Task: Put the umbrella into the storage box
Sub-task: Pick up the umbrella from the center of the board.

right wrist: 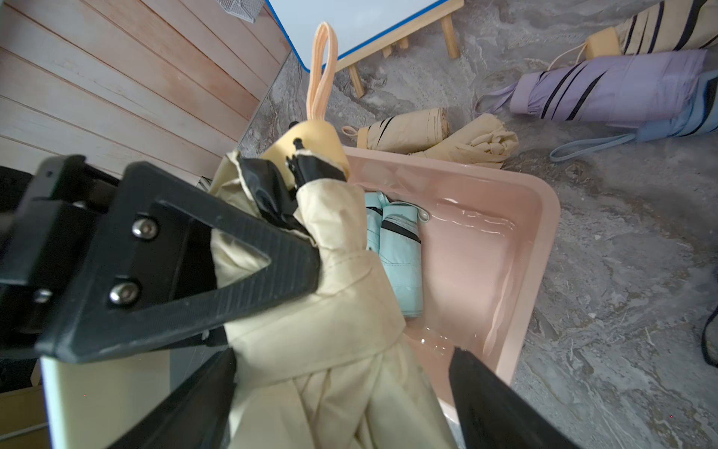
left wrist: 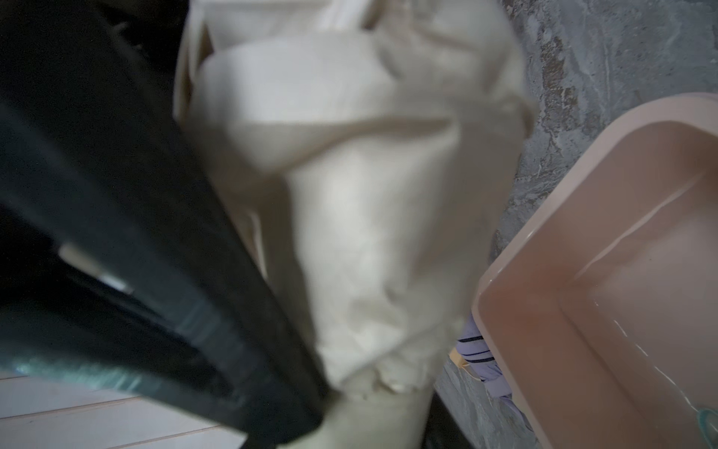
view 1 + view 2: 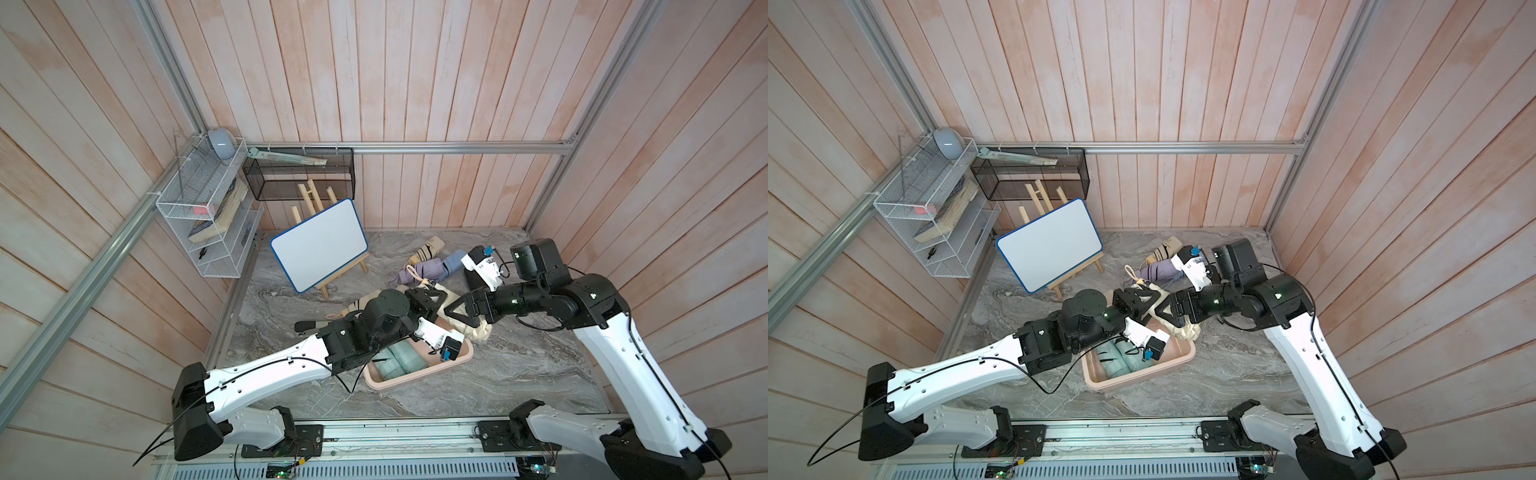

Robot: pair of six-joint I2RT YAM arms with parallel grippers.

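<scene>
A cream folded umbrella [image 1: 342,272] with a peach handle and wrist loop [image 1: 320,77] hangs above the back rim of the pale pink storage box [image 3: 415,376] [image 1: 544,202]. My left gripper [image 3: 428,301] [image 3: 1142,301] is shut on the umbrella near its handle; in the left wrist view the blurred cream fabric [image 2: 349,194] fills the space ahead of that gripper [image 2: 361,412]. My right gripper [image 3: 457,311] [image 1: 342,357] stands open around the umbrella's loose fabric end, with a gap on one side. Two mint umbrellas [image 1: 400,256] lie in the box.
Purple [image 3: 419,270], blue [image 3: 453,259] and striped cream [image 3: 428,247] umbrellas lie on the marble floor behind the box. A whiteboard on an easel [image 3: 320,245] stands at the back left. A white wire rack [image 3: 208,224] and a black mesh basket [image 3: 299,172] hang on the walls.
</scene>
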